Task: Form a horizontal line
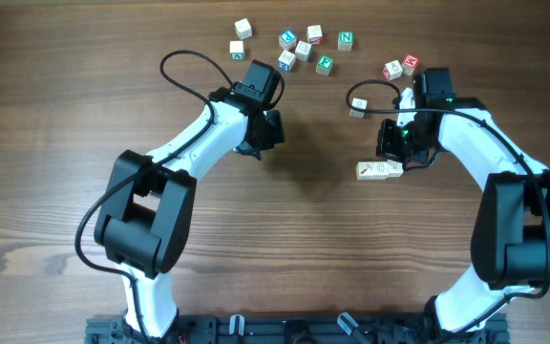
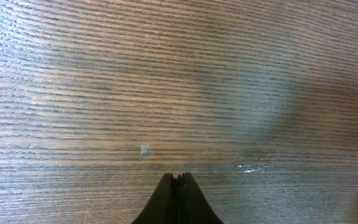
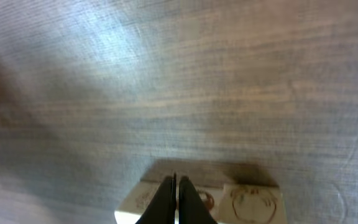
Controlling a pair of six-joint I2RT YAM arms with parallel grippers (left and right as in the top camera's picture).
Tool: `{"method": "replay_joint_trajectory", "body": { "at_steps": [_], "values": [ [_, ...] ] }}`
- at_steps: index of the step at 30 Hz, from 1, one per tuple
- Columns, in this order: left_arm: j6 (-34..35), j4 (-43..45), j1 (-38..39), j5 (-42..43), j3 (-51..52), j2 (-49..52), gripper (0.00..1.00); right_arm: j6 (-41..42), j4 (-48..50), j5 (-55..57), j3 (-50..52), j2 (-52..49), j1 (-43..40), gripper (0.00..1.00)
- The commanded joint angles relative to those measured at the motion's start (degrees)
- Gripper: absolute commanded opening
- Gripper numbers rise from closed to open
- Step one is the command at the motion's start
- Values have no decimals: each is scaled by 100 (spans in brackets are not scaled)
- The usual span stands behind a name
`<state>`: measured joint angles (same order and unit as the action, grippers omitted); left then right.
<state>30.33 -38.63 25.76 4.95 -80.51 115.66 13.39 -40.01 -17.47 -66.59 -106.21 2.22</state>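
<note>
The horizontal line (image 1: pixel 378 170) is a short pale bar of cream cubes lying on the wooden table, just below my right gripper (image 1: pixel 397 145). In the right wrist view the cubes (image 3: pixel 247 202) show faint brown drawings on pale faces, and the shut fingers (image 3: pixel 176 182) hover over the bar's left part, hiding some of it. I cannot tell whether the fingers touch the cubes. My left gripper (image 1: pixel 264 132) is shut and empty, well to the left of the bar. In the left wrist view its fingers (image 2: pixel 179 178) are over bare wood.
Several lettered cubes lie scattered at the back: green (image 1: pixel 346 40), blue (image 1: pixel 287 39), red (image 1: pixel 410 63) and pale ones (image 1: pixel 243 28). One small pale cube (image 1: pixel 358 108) sits alone left of the right wrist.
</note>
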Motion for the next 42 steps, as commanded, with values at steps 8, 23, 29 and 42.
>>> {"method": "replay_joint_trajectory", "body": {
  "at_steps": [8,23,29,42],
  "values": [
    [17,-2,-15,-52,4,-142,4,328,127,920,-24,-122,17,5],
    [17,-2,-15,-52,4,-142,4,332,-181,920,-24,-122,17,4],
    [17,-2,-15,-52,4,-142,4,332,-269,920,-24,-122,17,5],
    [17,-2,-15,-52,4,-142,4,704,52,1322,-72,-120,-2,5]
  ]
}}
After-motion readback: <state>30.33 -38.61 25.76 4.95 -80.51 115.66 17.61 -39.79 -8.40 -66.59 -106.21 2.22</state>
